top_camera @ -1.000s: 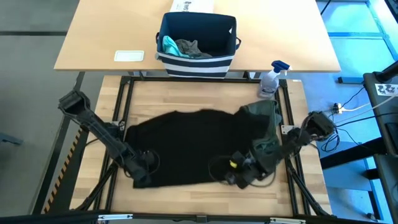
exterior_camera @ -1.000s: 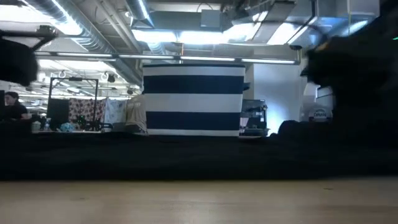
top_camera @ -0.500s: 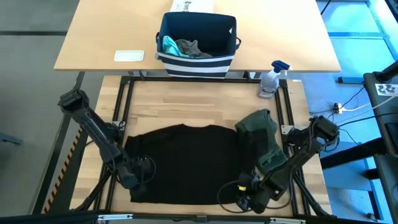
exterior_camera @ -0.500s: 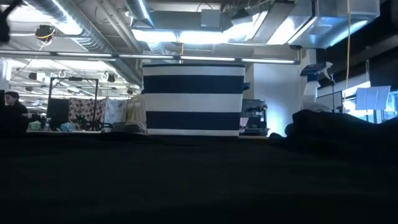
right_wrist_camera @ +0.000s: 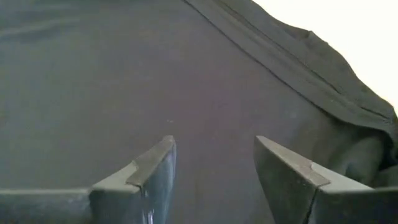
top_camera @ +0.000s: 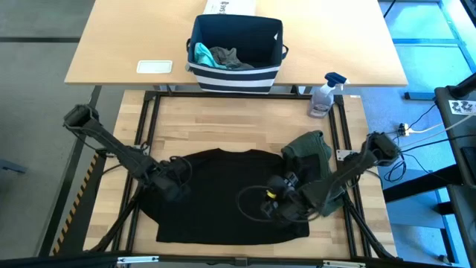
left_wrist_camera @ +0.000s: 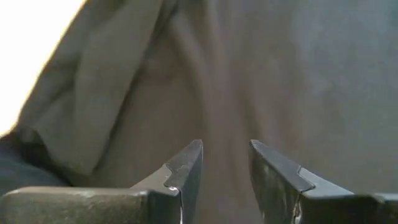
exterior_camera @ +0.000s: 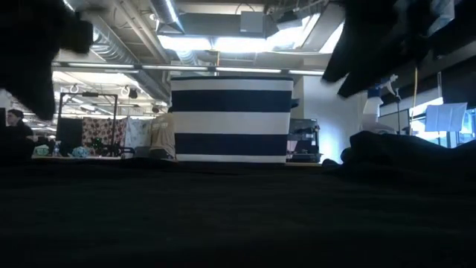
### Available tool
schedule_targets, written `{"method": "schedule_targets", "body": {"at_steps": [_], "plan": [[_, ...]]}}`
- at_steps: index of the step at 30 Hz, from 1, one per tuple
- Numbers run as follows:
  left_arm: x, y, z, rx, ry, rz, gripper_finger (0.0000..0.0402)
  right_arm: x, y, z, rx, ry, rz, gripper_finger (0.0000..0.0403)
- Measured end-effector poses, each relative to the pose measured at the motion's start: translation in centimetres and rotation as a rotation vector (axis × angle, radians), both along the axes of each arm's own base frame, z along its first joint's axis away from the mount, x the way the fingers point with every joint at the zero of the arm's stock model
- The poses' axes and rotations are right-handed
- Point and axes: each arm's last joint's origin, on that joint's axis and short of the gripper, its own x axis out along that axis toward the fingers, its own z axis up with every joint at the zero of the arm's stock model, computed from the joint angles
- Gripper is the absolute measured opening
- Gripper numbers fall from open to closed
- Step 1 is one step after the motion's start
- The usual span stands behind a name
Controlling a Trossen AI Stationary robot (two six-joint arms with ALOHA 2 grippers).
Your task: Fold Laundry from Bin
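Both arms have swung inward over the large black cotton T-shirt [top_camera: 227,195], spread mid-table; left end effector [top_camera: 177,186] and right end effector [top_camera: 277,202] open, empty. Folding unstarted; navy striped fabric bin [top_camera: 236,46] holds more.

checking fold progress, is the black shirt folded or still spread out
Spread out: the black shirt lies flat in one layer across the table, with no fold visible.

Bin [top_camera: 236,46] hides most laundry, perhaps more beneath.
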Motion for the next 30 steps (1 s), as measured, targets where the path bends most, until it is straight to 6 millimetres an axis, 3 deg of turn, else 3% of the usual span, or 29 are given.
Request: {"method": "schedule_targets", "body": {"at_steps": [5,13,25,30], "plan": [[0.0,1.9,-2.2,0.019,0.03,0.126,0.0125,1.7,-1.0,-1.9,0.037,0.041,-0.039,0.0215],[-1.3,3.7,-4.8,-0.002,0.137,0.21,0.0125,2.6,-0.5,-4.4,0.071,0.107,-0.017,0.0215],[-2.2,7.2,-4.5,0.473,0.082,0.424,0.0125,2.8,-0.3,-4.9,0.102,0.117,-0.005,0.0215],[-1.6,7.4,-4.0,0.418,0.15,0.326,0.0125,2.8,-0.3,-4.9,0.103,0.119,-0.004,0.0215]]}}
